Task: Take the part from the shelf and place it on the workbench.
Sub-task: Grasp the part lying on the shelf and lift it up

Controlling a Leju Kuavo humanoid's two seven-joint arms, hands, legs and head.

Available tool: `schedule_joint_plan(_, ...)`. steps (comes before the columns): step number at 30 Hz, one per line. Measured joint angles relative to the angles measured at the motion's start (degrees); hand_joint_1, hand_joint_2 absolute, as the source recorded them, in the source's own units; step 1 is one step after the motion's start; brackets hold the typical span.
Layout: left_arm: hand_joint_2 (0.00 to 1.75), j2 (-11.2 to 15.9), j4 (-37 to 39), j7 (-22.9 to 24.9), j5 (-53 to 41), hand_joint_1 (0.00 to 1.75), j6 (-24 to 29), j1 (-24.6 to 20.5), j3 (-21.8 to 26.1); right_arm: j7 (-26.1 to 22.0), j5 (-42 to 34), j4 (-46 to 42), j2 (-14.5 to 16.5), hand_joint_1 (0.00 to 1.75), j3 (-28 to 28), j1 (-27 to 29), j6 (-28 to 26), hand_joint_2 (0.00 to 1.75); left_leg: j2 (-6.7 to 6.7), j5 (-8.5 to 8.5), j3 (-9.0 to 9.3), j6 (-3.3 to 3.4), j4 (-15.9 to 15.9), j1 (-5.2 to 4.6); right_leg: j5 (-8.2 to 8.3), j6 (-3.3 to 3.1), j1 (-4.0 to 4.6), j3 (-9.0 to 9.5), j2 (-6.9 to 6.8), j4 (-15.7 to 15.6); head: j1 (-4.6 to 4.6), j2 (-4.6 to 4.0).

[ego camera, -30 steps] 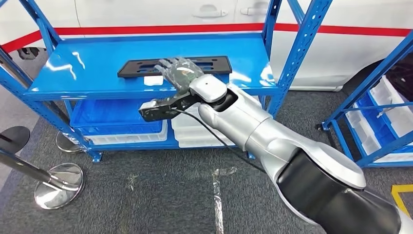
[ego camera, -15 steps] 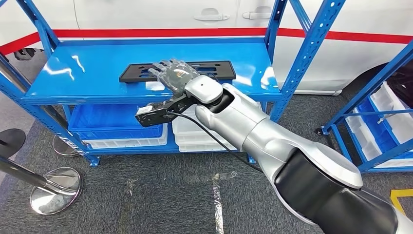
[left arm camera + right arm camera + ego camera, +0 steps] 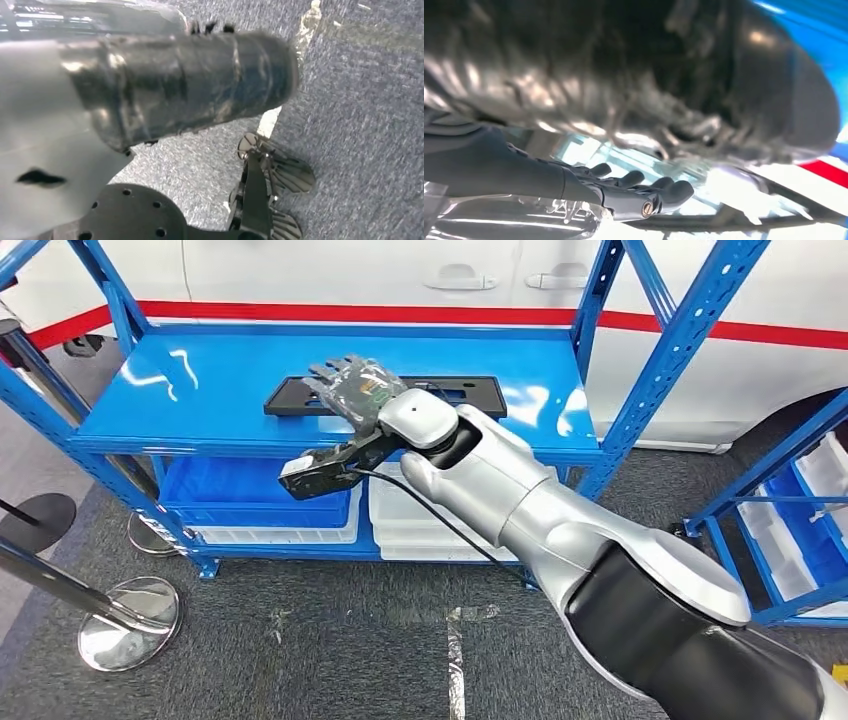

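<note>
Right hand (image 3: pixel 352 388) flat over black slotted plate (image 3: pixel 470 397) on blue shelf (image 3: pixel 200 390), fingers spread, holding nothing; risks shoving plate backward instead of gripping thin edge.

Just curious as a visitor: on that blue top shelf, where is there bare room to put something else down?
The blue shelf is bare on its left part, between the left post and the flat black part, and along the front edge there. The middle is crowded: the right hand hovers over the part. A small bare patch lies right of it.
</note>
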Motion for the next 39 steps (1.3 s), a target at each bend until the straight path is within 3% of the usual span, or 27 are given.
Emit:
schedule_joint_plan(2, 0.00, 0.08, 0.00, 0.00, -0.03, 0.00, -0.05, 0.00, 0.00, -0.01, -0.04, -0.03, 0.03, 0.00, 0.00, -0.14, -0.08, 0.00, 1.21, -1.32, -0.87, -0.72, 2.19, -0.06, 0.03, -0.43, -0.46, 0.85, -0.18, -0.82, -0.27, -0.01)
schedule_joint_plan(5, 0.00, 0.08, 0.00, -0.08, -0.05, 0.00, -0.22, -0.08, 0.00, -0.09, -0.05, -0.03, 0.04, 0.00, 0.01, -0.12, -0.11, 0.00, 2.71, -5.05, -6.43, -1.77, 12.29, 0.34, -0.46, -0.84, -0.65, 1.67, -0.65, -1.10, -0.62, -0.01)
schedule_joint_plan(7, 0.00, 0.06, 0.00, -0.11, -0.05, 0.00, -0.27, -0.07, 0.00, -0.16, -0.03, 0.00, 0.03, 0.00, 0.02, 0.16, -0.11, 0.00, 2.95, -5.36, -9.05, -2.18, 16.06, 0.60, -0.79, -0.82, -0.66, 1.96, -0.84, -1.07, -0.64, -0.01)
schedule_joint_plan(9, 0.00, 0.11, 0.00, -0.11, -0.05, 0.00, -0.27, -0.01, 0.00, -0.20, -0.02, 0.01, 0.03, 0.00, 0.02, 0.26, -0.11, 0.00, 3.17, -2.54, -8.26, -2.40, 13.18, 0.79, -1.18, -0.64, -0.74, 2.34, -0.86, -0.95, -0.64, -0.01)
schedule_joint_plan(11, 0.00, 0.22, 0.00, -0.10, -0.05, 0.00, -0.27, 0.03, 0.00, -0.20, 0.04, 0.01, 0.02, 0.00, 0.02, 0.18, -0.14, 0.00, 3.60, 1.53, -5.02, -2.55, 5.79, 0.89, -1.83, -0.17, -0.77, 2.87, -0.87, -0.67, -0.65, -0.01)
schedule_joint_plan(12, 0.00, 0.26, 0.00, -0.10, -0.05, 0.00, -0.28, 0.00, 0.00, -0.20, 0.11, 0.01, 0.01, 0.00, 0.02, 0.09, -0.15, 0.00, 3.74, 2.66, -3.49, -2.34, 2.55, 0.80, -2.15, 0.15, -0.67, 2.98, -0.87, -0.46, -0.68, -0.01)
schedule_joint_plan(13, 0.00, 0.27, 0.00, -0.10, -0.08, 0.00, -0.32, -0.07, 0.00, -0.20, 0.19, 0.01, -0.01, 0.00, 0.02, 0.02, -0.17, 0.00, 3.83, 2.98, -2.62, -2.05, 0.70, 0.69, -2.36, 0.45, -0.53, 2.99, -0.90, -0.32, -0.71, -0.01)
schedule_joint_plan(16, 0.00, 0.26, 0.00, -0.10, -0.19, 0.00, -0.40, -0.24, 0.00, -0.20, 0.47, 0.01, -0.04, 0.00, 0.03, -0.03, -0.21, 0.00, 3.58, 2.40, -2.22, -0.78, 0.08, 0.56, -2.80, 1.20, -0.31, 2.94, -1.09, -0.24, -0.76, -0.01)
schedule_joint_plan(18, 0.00, 0.27, 0.00, -0.11, -0.23, 0.00, -0.40, -0.15, 0.00, -0.16, 0.69, 0.01, -0.10, 0.00, 0.03, -0.08, -0.25, 0.00, 3.45, 2.21, -1.76, 0.03, -0.11, 0.65, -4.23, 1.71, -0.45, 2.09, -1.13, 2.00, -0.65, -0.01)
schedule_joint_plan(21, 0.00, 0.28, 0.00, -0.24, -0.23, 0.00, -0.39, -0.13, 0.00, 0.17, 1.00, 0.05, -0.32, 0.00, 0.07, 0.23, -0.16, 0.00, 3.30, 1.80, -1.24, 0.94, -0.19, 0.44, -8.27, 1.98, -0.58, -3.57, -1.08, 12.62, -0.44, -0.01)
schedule_joint_plan(22, 0.00, 0.28, 0.00, -0.30, -0.22, 0.00, -0.38, -0.15, 0.00, 0.37, 1.11, 0.09, -0.43, 0.00, 0.12, 0.55, -0.07, 0.00, 3.21, 1.64, -1.08, 1.10, -0.18, 0.34, -8.73, 1.96, -0.59, -5.51, -1.08, 15.53, -0.44, -0.01)
schedule_joint_plan(23, 0.00, 0.28, 0.00, -0.35, -0.19, 0.00, -0.34, -0.14, 0.00, 0.60, 1.22, 0.16, -0.58, 0.00, 0.19, 0.87, 0.03, 0.00, 3.08, 1.45, -0.87, 1.20, -0.17, 0.25, -8.12, 1.87, -0.58, -6.61, -1.08, 16.56, -0.43, -0.01)
schedule_joint_plan(24, 0.00, 0.28, 0.00, -0.37, -0.13, 0.00, -0.29, -0.11, 0.00, 0.86, 1.32, 0.25, -0.78, 0.00, 0.26, 1.12, 0.17, 0.00, 2.92, 1.23, -0.58, 1.23, -0.15, 0.18, -6.42, 1.67, -0.57, -6.60, -1.07, 15.27, -0.42, -0.01)
schedule_joint_plan(26, 0.00, 0.23, 0.01, -0.39, 0.01, 0.00, -0.14, -0.04, 0.00, 1.45, 1.45, 0.44, -1.24, 0.00, 0.35, 1.29, 0.56, 0.00, 2.64, 0.71, 0.08, 1.10, -0.13, 0.09, -1.74, 0.94, -0.34, -3.95, -0.94, 7.88, -0.41, -0.01)
schedule_joint_plan(28, 0.00, 0.11, 0.03, -0.37, 0.14, 0.00, 0.07, -0.07, 0.00, 2.09, 1.44, 0.60, -1.74, 0.00, 0.37, 1.27, 1.15, 0.00, 2.43, 0.26, 0.34, 0.73, -0.03, -0.07, 0.40, 0.35, 0.03, -1.17, -0.78, 1.74, -0.47, -0.01)
schedule_joint_plan(30, 0.00, 0.04, 0.04, -0.31, 0.22, 0.00, 0.38, -0.16, 0.00, 2.74, 1.25, 0.76, -2.32, 0.00, 0.37, 1.37, 1.63, 0.00, 2.35, 0.06, 0.34, 0.17, -0.11, -0.08, 0.13, 0.18, 0.32, -0.31, -0.74, 0.18, -0.51, -0.01)
schedule_joint_plan(33, 0.00, 0.06, 0.04, -0.19, 0.29, 0.00, 0.63, -0.07, 0.02, 3.40, 0.90, 1.02, -3.22, 0.00, 0.37, 1.47, 1.81, 0.00, 2.75, -0.95, -0.06, -0.77, 1.08, 0.11, 0.10, -0.27, -0.22, 0.50, -0.80, -0.72, -0.56, -0.01)
schedule_joint_plan(35, 0.00, 0.07, 0.04, -0.12, 0.30, 0.00, 0.67, -0.01, 0.02, 3.58, 0.81, 1.14, -3.51, 0.00, 0.37, 1.49, 1.82, 0.00, 3.11, -3.51, -2.82, -1.38, 6.69, 0.24, -0.07, -0.63, -0.47, 1.07, -0.82, -1.05, -0.72, -0.01)
schedule_joint_plan(37, 0.00, 0.04, 0.05, -0.10, 0.30, 0.00, 0.67, -0.02, 0.02, 3.60, 0.79, 1.23, -3.65, 0.00, 0.37, 1.81, 1.84, 0.00, 3.18, -5.76, -7.08, -1.86, 13.94, 0.42, -0.43, -0.82, -0.48, 1.38, -0.83, -1.03, -0.76, -0.01)
schedule_joint_plan(38, 0.00, 0.02, 0.06, -0.10, 0.31, 0.00, 0.68, -0.02, 0.02, 3.60, 0.79, 1.28, -3.72, 0.00, 0.37, 2.04, 1.86, 0.00, 3.20, -5.52, -8.38, -2.03, 15.55, 0.49, -0.66, -0.81, -0.49, 1.58, -0.81, -0.98, -0.75, -0.01)
schedule_joint_plan(39, 0.00, 0.02, 0.07, -0.07, 0.33, 0.00, 0.71, -0.02, 0.02, 3.61, 0.79, 1.33, -3.80, 0.00, 0.37, 2.21, 1.94, 0.00, 3.23, -4.15, -8.59, -2.12, 14.94, 0.55, -0.93, -0.74, -0.52, 1.83, -0.78, -0.89, -0.76, -0.01)
